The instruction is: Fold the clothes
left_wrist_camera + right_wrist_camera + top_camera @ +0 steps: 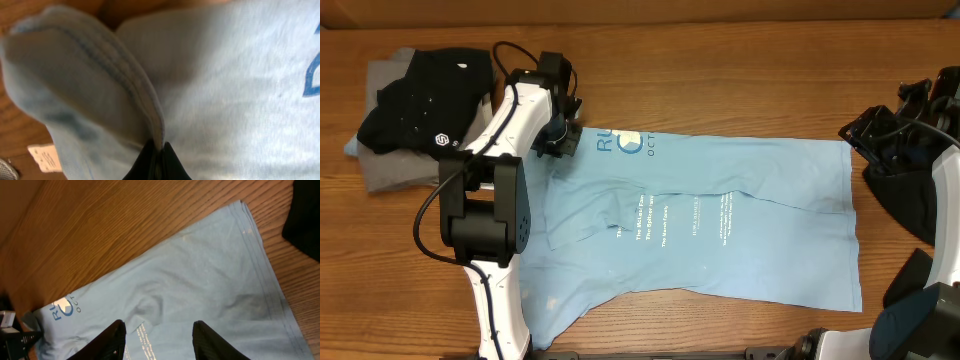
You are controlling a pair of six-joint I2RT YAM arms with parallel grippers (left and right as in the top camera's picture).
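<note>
My left hand (157, 152) is pinched closed on a stitched edge of the light blue T-shirt (720, 230). My right hand (159, 325) hangs open above the shirt's other end, gripping nothing.

Seemingly a robotics lab bench: a wood-grain table (720, 60) holds a cabled left arm (490, 195), a right arm (910, 165) and a spread light blue T-shirt (770, 180).

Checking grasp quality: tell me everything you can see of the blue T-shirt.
The blue T-shirt is soft cloth with blue and white print, spread wrinkled across the wooden table, partly folded over itself. Fingers of the left gripper are shut on its stitched edge near the blue print. The right gripper is open, not touching it.
</note>
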